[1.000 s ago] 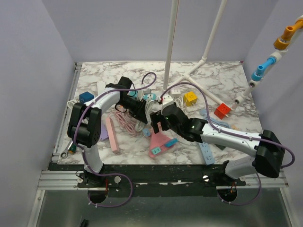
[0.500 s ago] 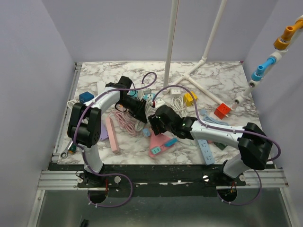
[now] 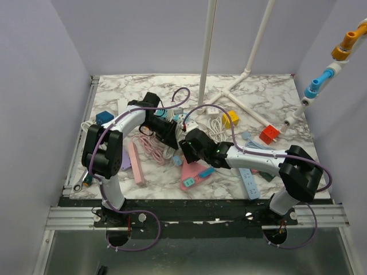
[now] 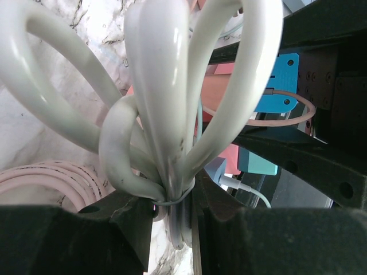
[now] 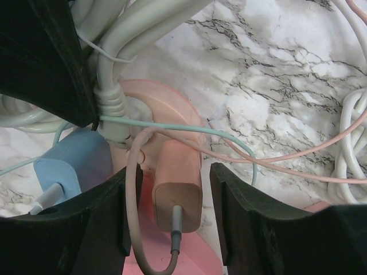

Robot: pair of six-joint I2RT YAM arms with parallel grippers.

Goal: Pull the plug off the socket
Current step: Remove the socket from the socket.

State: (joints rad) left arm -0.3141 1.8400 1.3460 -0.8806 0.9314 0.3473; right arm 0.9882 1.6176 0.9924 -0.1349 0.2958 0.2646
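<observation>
Plug between spread right jaws, touching neither; left jaws pinching white cables.

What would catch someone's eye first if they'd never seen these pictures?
First, the tangle of cords in the middle of the marble table, where both arms meet. Up close, the left gripper pinches a looped white cable bundle, and the right gripper stands open astride a pink plug on a pink socket.

Strewn over the marble table: yellow cube, red cube near right edge, blue cube far left, pink strip.
</observation>
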